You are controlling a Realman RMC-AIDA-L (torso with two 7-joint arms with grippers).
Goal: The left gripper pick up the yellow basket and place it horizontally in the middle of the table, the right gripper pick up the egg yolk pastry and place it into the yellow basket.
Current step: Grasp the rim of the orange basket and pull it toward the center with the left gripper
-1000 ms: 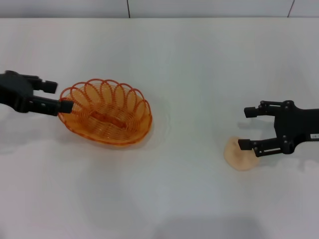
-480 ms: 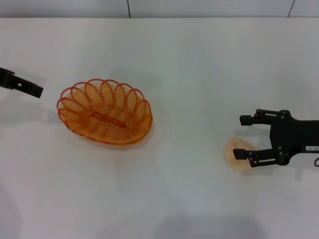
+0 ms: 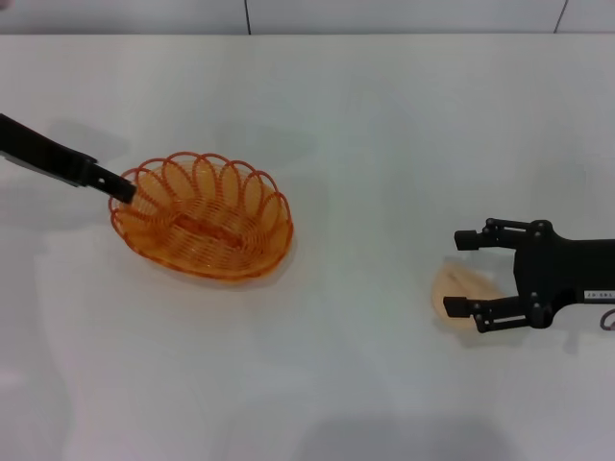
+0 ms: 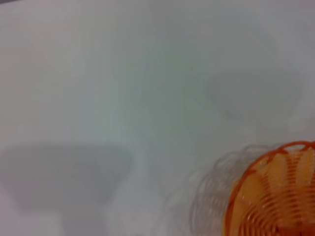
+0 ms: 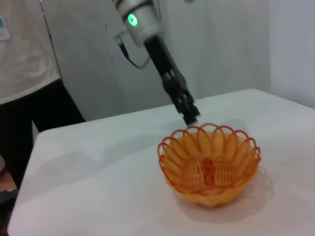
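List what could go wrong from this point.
1. The open black right gripper hovers above the small pale beige egg yolk pastry; closing hard might crush it.
2. The black left gripper hangs at the oval orange wire basket's rim and could snag a loop, dragging the basket off its spot.

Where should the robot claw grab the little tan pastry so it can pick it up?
Across its rounded sides. The egg yolk pastry is a low smooth dome lying flat on the table, with nothing to hook. The right gripper, open, still has to come down with one finger on each side, reaching in from the robot's right; closing there looks best.
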